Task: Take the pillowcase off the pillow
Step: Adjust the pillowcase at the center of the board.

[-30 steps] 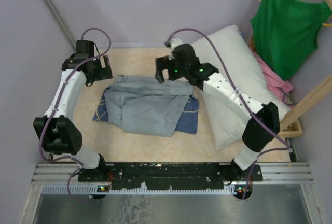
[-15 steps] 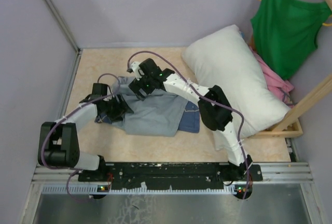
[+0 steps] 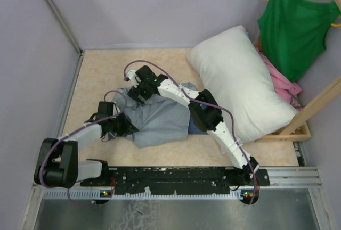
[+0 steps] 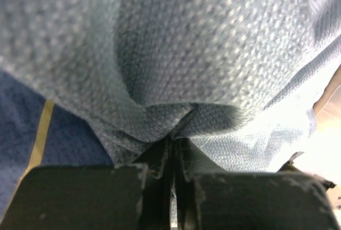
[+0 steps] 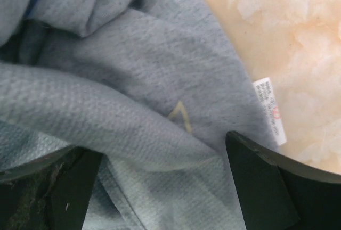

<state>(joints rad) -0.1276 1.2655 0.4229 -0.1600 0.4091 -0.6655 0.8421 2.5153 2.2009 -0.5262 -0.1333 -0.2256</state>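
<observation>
Left wrist — pillowcase (image 4: 170, 54) fold clamped between left jaws; right jaws apart — straddling it.

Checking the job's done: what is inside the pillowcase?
The pillow lies bare beside it. The pillowcase is a flat crumpled heap; its inside is hidden by its own folds.

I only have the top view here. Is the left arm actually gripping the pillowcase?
Observer: Yes. The left wrist view shows the left jaws shut on a pinched fold of the pillowcase.
Operator: And the right?
Observer: The right wrist view shows the right jaws open, with a ridge of the cloth between them, unclamped.
Operator: Any landmark near them?
Observer: A small white label at the cloth's edge, lying against the table.
</observation>
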